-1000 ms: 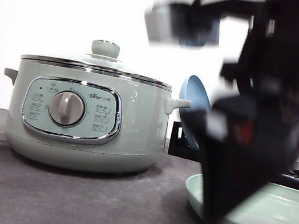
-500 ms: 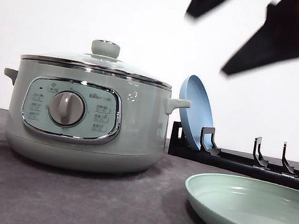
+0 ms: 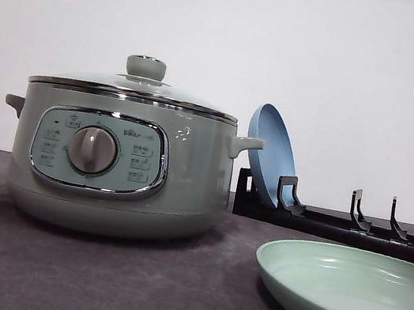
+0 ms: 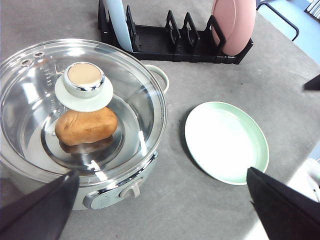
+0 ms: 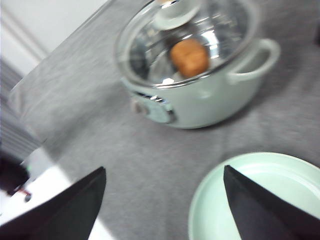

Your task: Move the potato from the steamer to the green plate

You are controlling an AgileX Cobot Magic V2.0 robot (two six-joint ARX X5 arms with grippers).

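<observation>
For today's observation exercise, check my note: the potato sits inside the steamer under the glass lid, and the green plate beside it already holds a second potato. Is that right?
One detail is wrong. The green plate is bare; the left wrist view shows nothing on it. The rest stands: the potato sits inside the steamer under the glass lid.

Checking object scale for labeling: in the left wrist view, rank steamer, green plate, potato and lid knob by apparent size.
1. steamer
2. green plate, though it lies farther from the camera
3. potato
4. lid knob, close to the potato, so unsure
</observation>
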